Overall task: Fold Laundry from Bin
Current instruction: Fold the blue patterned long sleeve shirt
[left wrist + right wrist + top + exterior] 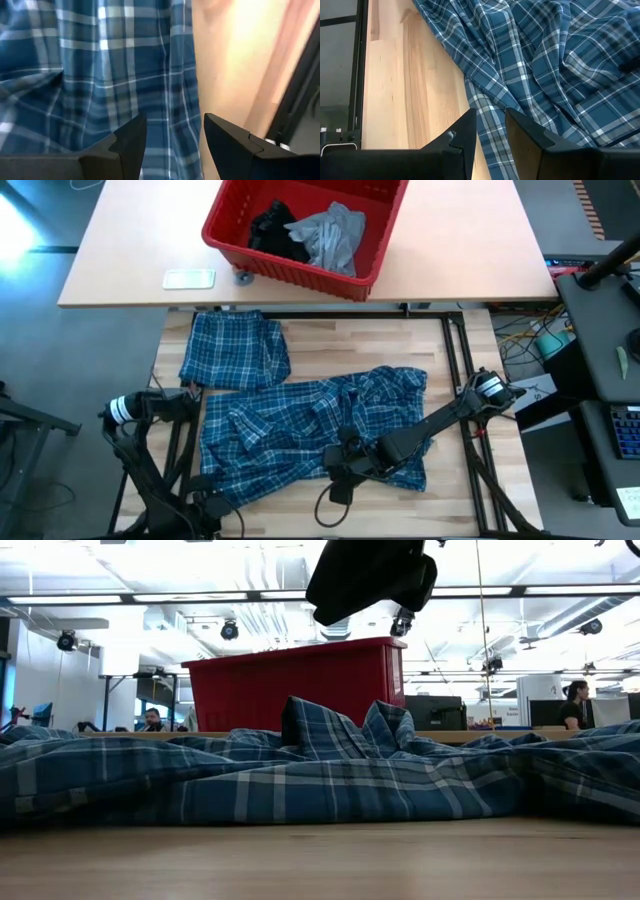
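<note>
The right gripper [338,468] sits low over the near edge of the shirt [300,430]. Its wrist view shows the jaws parted with a narrow gap and nothing between them, plaid cloth right under and ahead of the fingertips [468,126], and bare wood next to the shirt's hem. The left gripper [205,485] is at the shirt's near-left corner, also open and holding nothing; the plaid edge runs right between its fingers [131,136] in the wrist view.

The shirt is spread rumpled across most of the table [300,335], with a separate, folded plaid garment lying at the far-left corner. Beyond the shirt, on the lighter table behind, is the red bin [300,225], with the grey tee [332,235] and the black garment [272,230] inside, touching each other. A small pale flat thing [189,278] lies left of the bin.
</note>
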### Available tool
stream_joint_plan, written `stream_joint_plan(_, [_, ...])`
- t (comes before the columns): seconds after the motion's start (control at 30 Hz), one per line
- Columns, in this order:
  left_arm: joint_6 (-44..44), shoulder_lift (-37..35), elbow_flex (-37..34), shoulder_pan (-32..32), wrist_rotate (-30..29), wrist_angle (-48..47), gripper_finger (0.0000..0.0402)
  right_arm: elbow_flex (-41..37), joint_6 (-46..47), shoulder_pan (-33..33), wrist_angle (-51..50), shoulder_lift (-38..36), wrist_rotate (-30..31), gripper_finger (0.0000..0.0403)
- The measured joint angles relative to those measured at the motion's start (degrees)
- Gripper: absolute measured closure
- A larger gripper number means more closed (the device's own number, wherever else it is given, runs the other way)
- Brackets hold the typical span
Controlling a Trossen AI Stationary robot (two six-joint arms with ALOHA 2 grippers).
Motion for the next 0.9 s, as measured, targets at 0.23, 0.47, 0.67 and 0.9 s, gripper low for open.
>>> stream_joint_plan(0.23, [0.2, -0.1, -6.6, 0.0, 1.0, 15.0, 0.0222, 0.0, 0.1, 0.0, 0.0, 0.0, 0.0, 0.0311])
stream_joint_plan(0.47, [5.7, -0.3, -4.3, 0.5, 1.7, 16.8, 0.0369, 0.0, 0.7, 0.4, -0.9, -0.8, -0.5, 0.0316])
stream_joint_plan(0.67, [9.9, -0.7, 5.6, 0.5, 2.9, 12.1, 0.0399, 2.8, 1.0, 1.0, -7.9, -4.1, 0.0, 0.0314])
stream_joint_plan(0.9, [11.6, -3.0, 20.0, 2.3, -1.2, -18.6, 0.0401, 7.2, 0.9, 1.0, -12.3, -5.3, 0.0, 0.0321])
